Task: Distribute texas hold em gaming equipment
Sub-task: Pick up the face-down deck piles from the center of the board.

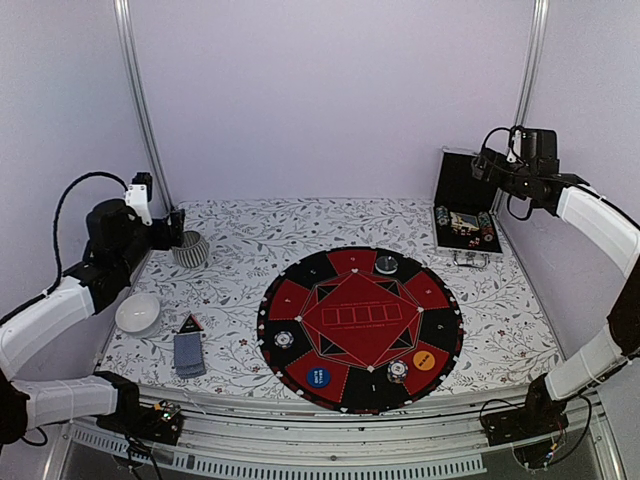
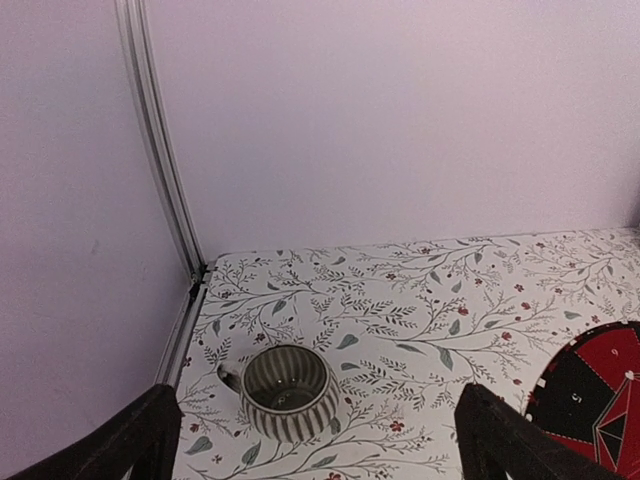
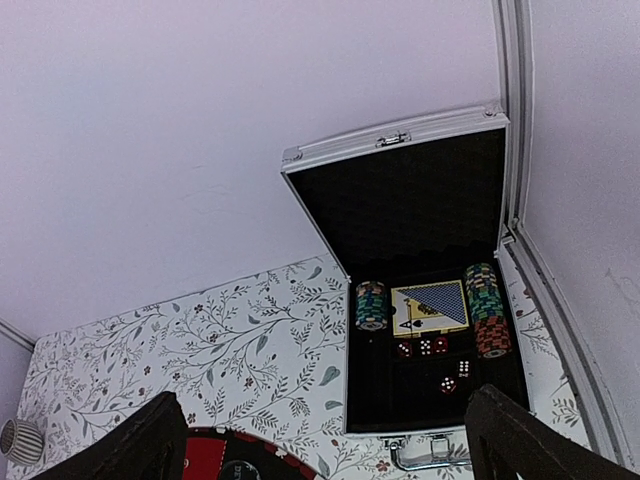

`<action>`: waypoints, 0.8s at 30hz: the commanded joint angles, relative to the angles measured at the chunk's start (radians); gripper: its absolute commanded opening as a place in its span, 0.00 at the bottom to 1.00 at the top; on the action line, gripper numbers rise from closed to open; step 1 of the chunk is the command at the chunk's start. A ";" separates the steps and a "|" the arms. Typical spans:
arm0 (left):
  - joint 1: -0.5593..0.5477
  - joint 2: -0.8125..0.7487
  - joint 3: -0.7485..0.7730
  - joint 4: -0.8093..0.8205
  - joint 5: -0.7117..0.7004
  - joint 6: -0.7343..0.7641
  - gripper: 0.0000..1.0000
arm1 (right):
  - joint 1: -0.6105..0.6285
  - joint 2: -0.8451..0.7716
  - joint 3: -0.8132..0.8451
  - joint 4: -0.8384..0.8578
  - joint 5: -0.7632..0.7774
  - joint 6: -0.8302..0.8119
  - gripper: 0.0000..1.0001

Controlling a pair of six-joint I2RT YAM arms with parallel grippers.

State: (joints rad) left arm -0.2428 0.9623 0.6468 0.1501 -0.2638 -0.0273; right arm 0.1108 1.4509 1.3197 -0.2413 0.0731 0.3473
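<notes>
Nearby, ribbed cup [image 1: 190,250] and open case [image 1: 465,212] flank the mat [image 1: 352,335] holding chips [image 1: 285,339].

We see a floral-patterned table [image 1: 240,235] carrying a round red-and-black poker mat [image 1: 360,322], a ribbed grey cup [image 1: 190,250], a white bowl [image 1: 138,313], stacked grey-blue cards [image 1: 188,354] and an open black case [image 1: 460,188].

left arm [image 1: 45,320], right arm [image 1: 600,222]: white shells, blk joints, blk cables [image 1: 60,212]

You see the open case [image 3: 420,200] on the bench [image 3: 200,350] — two chip stacks [image 3: 371,305], card deck [image 3: 432,306], dice [image 3: 425,347] inside — right pincer [image 3: 325,445] spread wide apart.
</notes>
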 commanded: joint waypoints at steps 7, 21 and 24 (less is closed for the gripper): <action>0.025 0.044 0.076 0.096 0.044 -0.089 0.98 | -0.062 -0.010 -0.031 0.004 -0.035 0.007 0.99; 0.035 0.108 0.070 0.162 0.087 -0.142 0.98 | -0.077 0.031 -0.082 -0.019 -0.060 0.082 0.99; 0.036 0.101 0.070 0.164 0.092 -0.136 0.98 | -0.081 0.083 -0.070 -0.019 -0.082 0.107 0.99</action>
State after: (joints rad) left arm -0.2230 1.0828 0.7277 0.2867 -0.1875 -0.1619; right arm 0.0406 1.4734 1.2522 -0.2512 0.0208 0.4049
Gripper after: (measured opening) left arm 0.981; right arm 0.989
